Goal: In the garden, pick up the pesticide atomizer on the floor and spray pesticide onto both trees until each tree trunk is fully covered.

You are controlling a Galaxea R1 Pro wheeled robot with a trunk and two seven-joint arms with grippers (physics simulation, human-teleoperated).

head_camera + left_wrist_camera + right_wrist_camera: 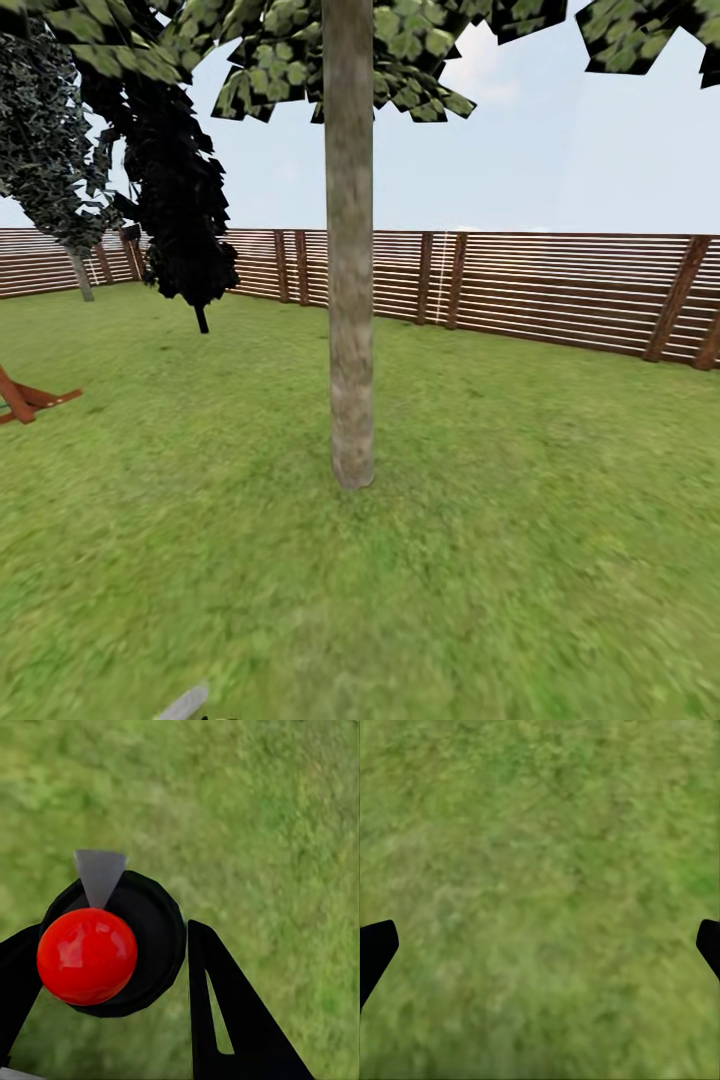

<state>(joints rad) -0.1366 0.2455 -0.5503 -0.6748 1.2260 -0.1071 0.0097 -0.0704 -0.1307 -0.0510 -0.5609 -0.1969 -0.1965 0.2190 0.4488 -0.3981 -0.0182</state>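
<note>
The left gripper (112, 967) pinches the pesticide atomizer (112, 945), a small black rounded sprayer body with a glossy red knob facing the wrist camera and a short grey nozzle (99, 876) pointing away over the grass. One black finger (225, 1020) presses its side; the other sits against the opposite side. In the head view, the grey nozzle tip (185, 703) pokes up at the bottom edge, low and short of the tree. The right gripper (540, 945) is spread wide with nothing between its tips, hanging over bare green lawn (540, 832).

Ahead stands the thick, mottled grey-brown tree trunk (350, 300), rising straight from the lawn to a blocky green canopy (400, 50), with the brown slatted wooden fence (560, 285) behind. No white specks show on the bark, so spraying seems not yet begun here.

To do it well, I would raise the arm until the nozzle points squarely at the trunk, close in, then sweep from base upward and work around the sides. A dark, thin-stemmed tree (185, 210) to the left is not a target.
</note>
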